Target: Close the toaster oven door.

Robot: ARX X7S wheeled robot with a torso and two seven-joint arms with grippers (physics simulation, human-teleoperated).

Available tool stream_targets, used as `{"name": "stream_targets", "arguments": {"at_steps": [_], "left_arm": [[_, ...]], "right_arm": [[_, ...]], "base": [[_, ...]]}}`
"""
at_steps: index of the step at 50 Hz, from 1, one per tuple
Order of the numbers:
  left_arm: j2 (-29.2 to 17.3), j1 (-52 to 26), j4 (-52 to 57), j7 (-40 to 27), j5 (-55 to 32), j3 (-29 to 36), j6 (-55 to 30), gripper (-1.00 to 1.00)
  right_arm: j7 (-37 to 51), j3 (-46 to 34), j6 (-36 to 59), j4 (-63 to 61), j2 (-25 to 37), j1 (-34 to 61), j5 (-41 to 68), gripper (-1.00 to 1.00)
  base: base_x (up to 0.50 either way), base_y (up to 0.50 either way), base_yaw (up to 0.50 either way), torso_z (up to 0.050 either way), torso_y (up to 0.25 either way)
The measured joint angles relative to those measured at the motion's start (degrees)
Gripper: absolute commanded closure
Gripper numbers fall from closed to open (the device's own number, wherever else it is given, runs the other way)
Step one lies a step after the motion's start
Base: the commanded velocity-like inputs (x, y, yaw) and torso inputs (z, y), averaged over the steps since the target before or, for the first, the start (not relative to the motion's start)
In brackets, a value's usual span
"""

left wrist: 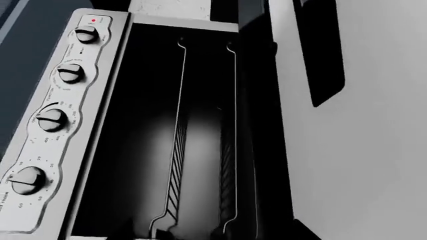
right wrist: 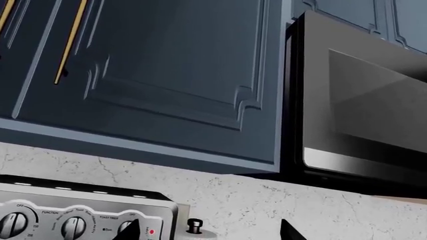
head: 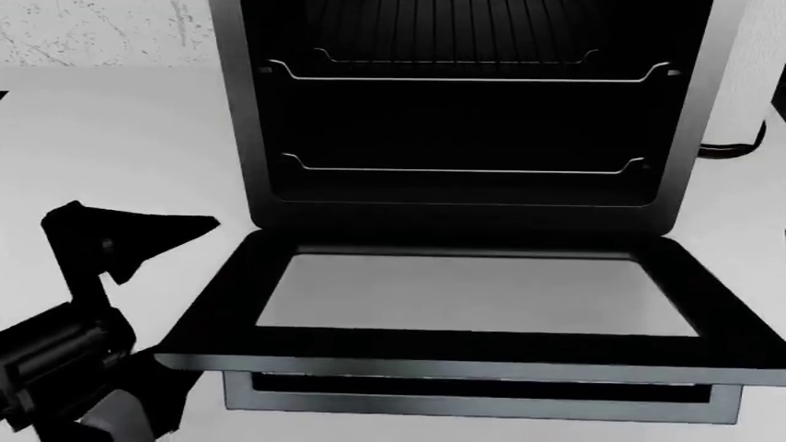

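1. Head view shows the left pincer (head: 123,235) at the near left, holding nothing; how wide it stands cannot be told. The right pincer is out of view.
2. Right of it, the toaster oven door (head: 473,304) lies folded down flat.
3. Behind, the toaster oven (head: 467,120) holds two wire racks (head: 467,170).
4. Bare white bench (head: 110,138) spreads left.

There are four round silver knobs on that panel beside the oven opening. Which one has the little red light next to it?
The end knob of the row on the silver control panel, nearest the panel's corner: the red light glows just beyond it. The other three knobs have only printed markings.
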Motion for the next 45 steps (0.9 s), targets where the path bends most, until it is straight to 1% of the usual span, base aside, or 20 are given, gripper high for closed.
{"name": "stream_targets", "arguments": {"at_steps": [14, 27, 37, 45], "left_arm": [[3.29, 4.65, 2.47, -4.56, -4.68, -3.78, -6.68, -1.0], [6.86, 8.51, 5.2, -10.61, -4.62, -6.46, -12.23, -1.0], [10.95, 11.18, 5.67, -16.34, -4.62, -8.15, -15.64, -1.0], [14.2, 13.31, 7.12, -19.1, -4.85, -9.17, -19.71, -1.0]], "right_arm": [[0.23, 0.38, -0.44, -0.08, 0.34, -0.37, 0.31, -1.0], [-0.02, 1.65, -0.8, -0.25, 0.44, -1.38, 0.45, -1.0], [0.19, 1.94, -1.18, -0.19, 0.92, -1.41, 0.93, -1.0], [-0.05, 2.82, -1.34, -0.36, 0.89, -2.11, 0.97, -1.0]], "base": [[0.0, 0.0, 0.0, 0.0, 0.001], [0.0, 0.0, 0.0, 0.0, 0.0], [0.0, 0.0, 0.0, 0.0, 0.001], [0.0, 0.0, 0.0, 0.0, 0.0]]}}
